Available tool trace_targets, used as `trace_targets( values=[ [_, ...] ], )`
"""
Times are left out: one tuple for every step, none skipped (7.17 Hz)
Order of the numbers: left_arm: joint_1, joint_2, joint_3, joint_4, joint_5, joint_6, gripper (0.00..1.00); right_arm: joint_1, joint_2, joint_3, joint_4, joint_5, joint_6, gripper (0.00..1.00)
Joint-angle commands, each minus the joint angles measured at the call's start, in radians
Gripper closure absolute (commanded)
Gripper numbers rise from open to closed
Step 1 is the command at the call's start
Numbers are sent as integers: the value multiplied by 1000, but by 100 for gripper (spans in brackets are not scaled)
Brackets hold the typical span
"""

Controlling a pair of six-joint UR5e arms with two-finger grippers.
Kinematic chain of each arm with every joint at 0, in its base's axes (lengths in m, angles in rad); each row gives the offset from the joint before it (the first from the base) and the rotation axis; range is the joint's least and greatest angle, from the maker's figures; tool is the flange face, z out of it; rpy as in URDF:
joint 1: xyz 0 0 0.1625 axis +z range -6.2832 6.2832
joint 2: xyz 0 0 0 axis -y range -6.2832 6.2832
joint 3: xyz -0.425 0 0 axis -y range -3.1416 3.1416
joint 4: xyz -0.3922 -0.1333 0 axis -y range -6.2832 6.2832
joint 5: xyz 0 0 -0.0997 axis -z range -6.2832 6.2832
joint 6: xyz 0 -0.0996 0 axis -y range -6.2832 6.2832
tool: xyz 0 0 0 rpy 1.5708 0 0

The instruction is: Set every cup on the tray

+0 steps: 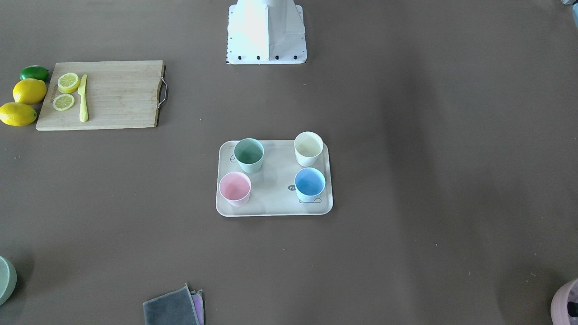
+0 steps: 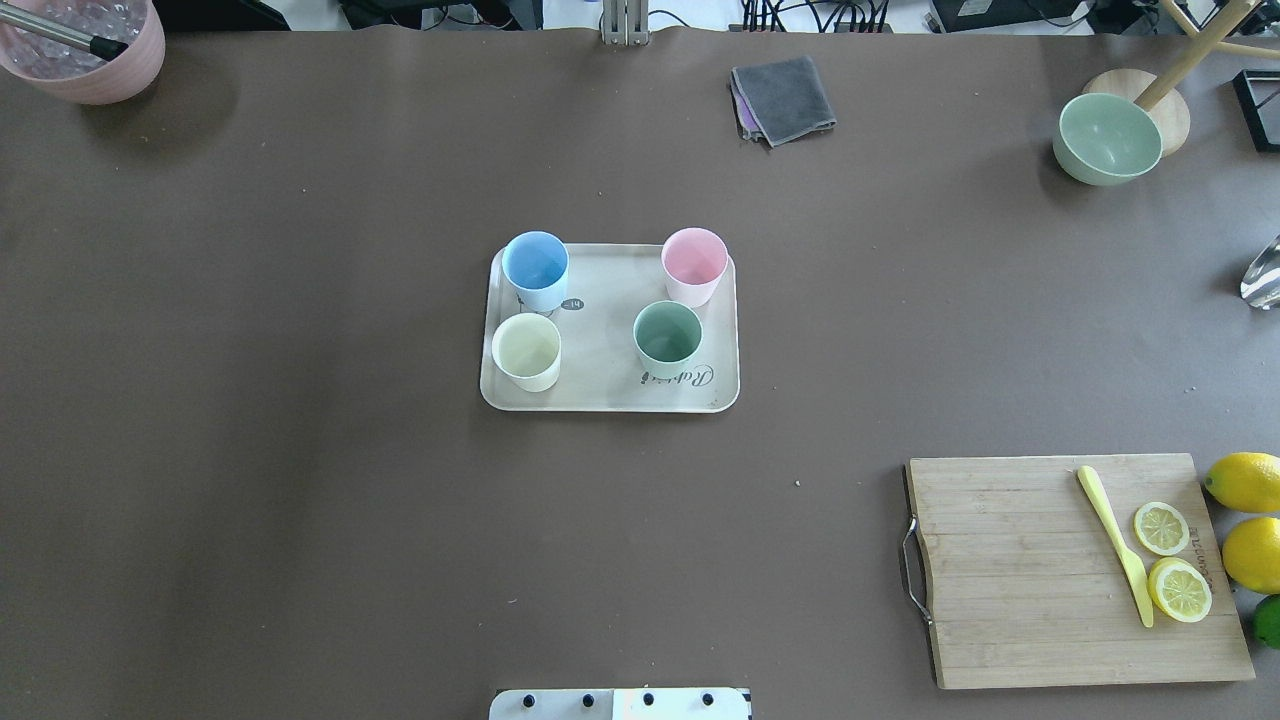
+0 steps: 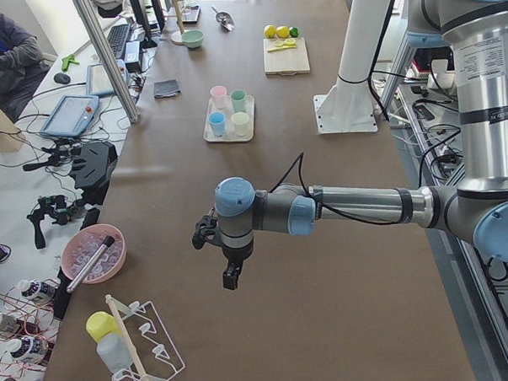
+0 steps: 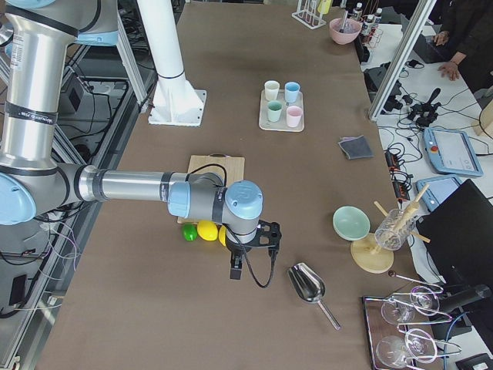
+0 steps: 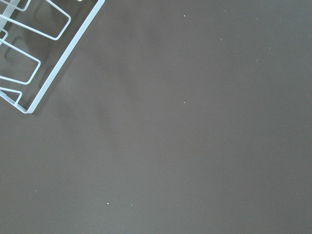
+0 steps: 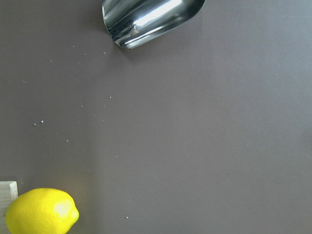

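The beige tray [image 2: 605, 345] lies at the table's middle, also in the front-facing view [image 1: 275, 198]. On it stand all four cups, upright and apart: light blue [image 2: 535, 268], pink [image 2: 694, 262], cream-white [image 2: 526, 350] and mint green [image 2: 667, 336]. My left gripper [image 3: 228, 280] hangs over bare table far from the tray, near the table's left end. My right gripper [image 4: 236, 271] hangs over the table near the lemons at the right end. Both show only in the side views, so I cannot tell whether they are open or shut. Neither wrist view shows fingers.
A wooden cutting board [image 2: 1030, 580] with lemon slices and a yellow knife lies front right, whole lemons [image 2: 1245, 482] beside it. A green bowl [image 2: 1107, 138], grey cloth [image 2: 783, 98], pink bowl [image 2: 90, 50], metal scoop [image 6: 146, 19] and wire rack [image 5: 34, 44] sit at the edges.
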Motion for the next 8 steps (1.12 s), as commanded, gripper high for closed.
trace_targets(
  values=[
    [-42, 2, -5, -1, -2, -7, 2, 1, 2, -7, 59, 4, -1, 0],
    [-41, 4, 3, -1, -1, -6, 2, 1, 0, -7, 59, 5, -1, 0],
    [-42, 13, -6, -1, -3, -6, 2, 1, 0, -7, 59, 7, -2, 0],
    [-41, 12, -8, -1, -9, -9, 2, 1, 0, -7, 59, 7, -2, 0],
    [-41, 12, -11, 2, -14, -10, 2, -1, 0, -7, 59, 7, -1, 0],
    [-41, 13, -11, 5, -35, -10, 2, 1, 0, -5, 59, 7, -1, 0],
    [-41, 13, 0, 10, -87, -13, 2, 1, 0, -5, 59, 10, -1, 0],
    [-41, 13, 4, 9, -128, -88, 2, -1, 0, -5, 59, 11, -2, 0]
  ],
)
